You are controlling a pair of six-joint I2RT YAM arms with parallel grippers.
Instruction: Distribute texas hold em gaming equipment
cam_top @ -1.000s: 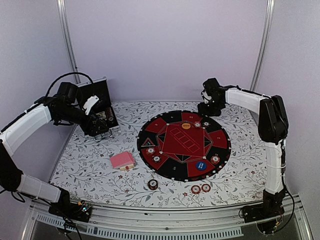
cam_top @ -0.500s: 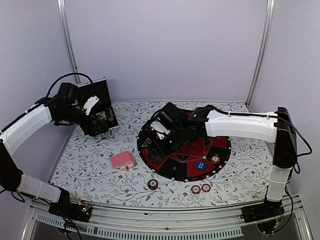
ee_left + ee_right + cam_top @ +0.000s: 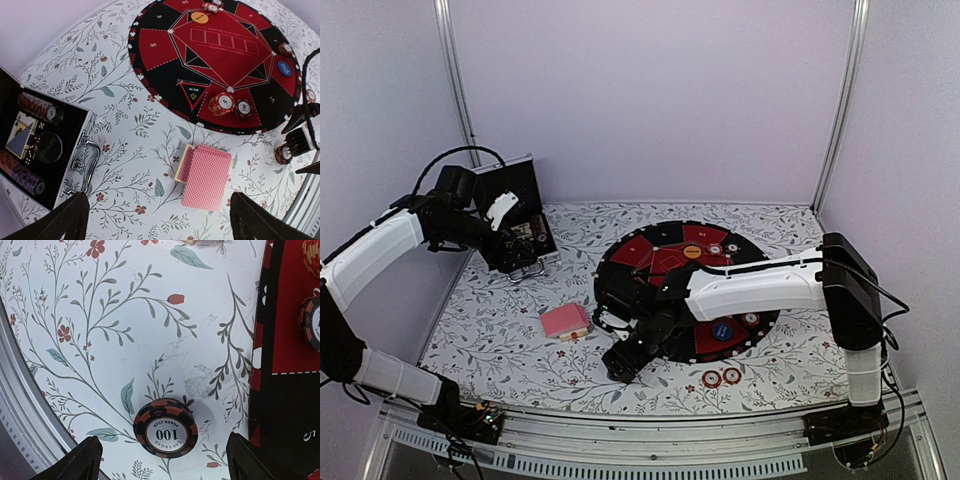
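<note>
1. Round red-and-black felt game mat [image 3: 155, 50]: serving as the landmark for every entry.
2. Right gripper [image 3: 624, 362]: hanging just off the mat's near-left rim, jaws standing wide apart and holding nothing.
3. Dark brown, orange-edged round poker chip marked 100 [image 3: 165, 427]: lying flat just outside the mat's rim, between the right fingers and touching neither.
4. Risk, probably: fingers closing too high and skating over the thin chip. Closing off-centre would be flicking it away from the mat, toward the table's edge rail.
5. Risk, probably: a steep descent jamming the fingertips into the white floral tablecloth [image 3: 100, 365] and dragging it, shifting the mat.
6. Left gripper [image 3: 159, 210]: hovering well to the mat's left, jaws fully apart and empty.
7. Pink-backed stack of playing cards [image 3: 207, 175]: sitting near the mat's left rim. The right forearm is reaching across the mat and could be sweeping the chips there on the way back.
</note>
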